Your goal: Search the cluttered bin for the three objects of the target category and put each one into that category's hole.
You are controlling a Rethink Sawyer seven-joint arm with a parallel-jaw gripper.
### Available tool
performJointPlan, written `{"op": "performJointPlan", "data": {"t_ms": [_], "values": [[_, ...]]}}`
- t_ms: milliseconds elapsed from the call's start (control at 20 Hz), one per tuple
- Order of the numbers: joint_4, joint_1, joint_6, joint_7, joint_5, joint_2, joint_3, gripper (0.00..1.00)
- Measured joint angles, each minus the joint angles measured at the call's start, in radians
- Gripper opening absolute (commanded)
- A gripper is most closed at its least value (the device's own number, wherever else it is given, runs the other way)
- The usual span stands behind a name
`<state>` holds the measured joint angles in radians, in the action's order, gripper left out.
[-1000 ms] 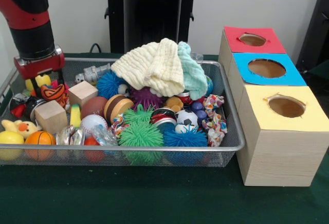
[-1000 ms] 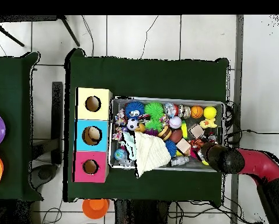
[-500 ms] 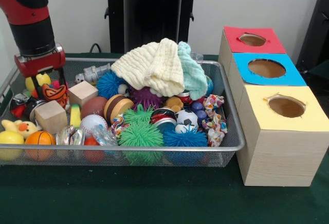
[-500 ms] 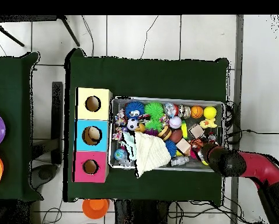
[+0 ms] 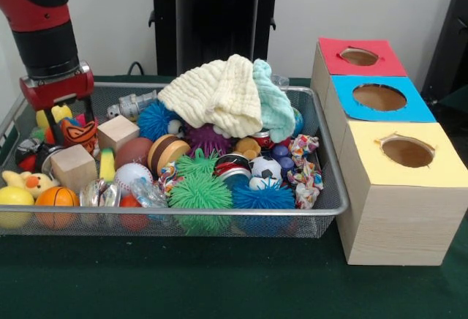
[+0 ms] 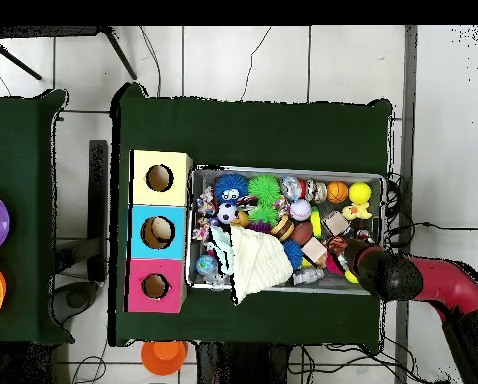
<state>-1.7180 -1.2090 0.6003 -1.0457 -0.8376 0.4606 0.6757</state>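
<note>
Bin (image 5: 322, 151) packed with toys, cloths (image 5: 219, 92) heaped at far middle. Gripper (image 5: 67, 125) at far-left corner over orange toy (image 5: 77, 132); it's open; can't tell whether it holds anything.

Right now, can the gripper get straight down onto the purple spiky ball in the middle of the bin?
Probably not cleanly. The purple spiky ball sits half under the cream cloth, which overhangs it from above, and the gripper is over the bin's other end.
</note>
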Motion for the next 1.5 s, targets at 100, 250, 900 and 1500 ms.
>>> {"op": "performJointPlan", "data": {"t_ms": [100, 250, 900, 1500], "values": [[-0.001, -0.001, -0.005, 0.000, 0.000, 0.000, 0.006, 1.00], [-0.003, -0.003, -0.010, 0.000, 0.000, 0.000, 0.010, 1.00], [-0.023, -0.008, -0.042, 0.000, 0.000, 0.000, 0.011, 0.00], [-0.059, -0.007, -0.042, 0.000, 0.015, 0.034, 0.022, 0.00]]}}
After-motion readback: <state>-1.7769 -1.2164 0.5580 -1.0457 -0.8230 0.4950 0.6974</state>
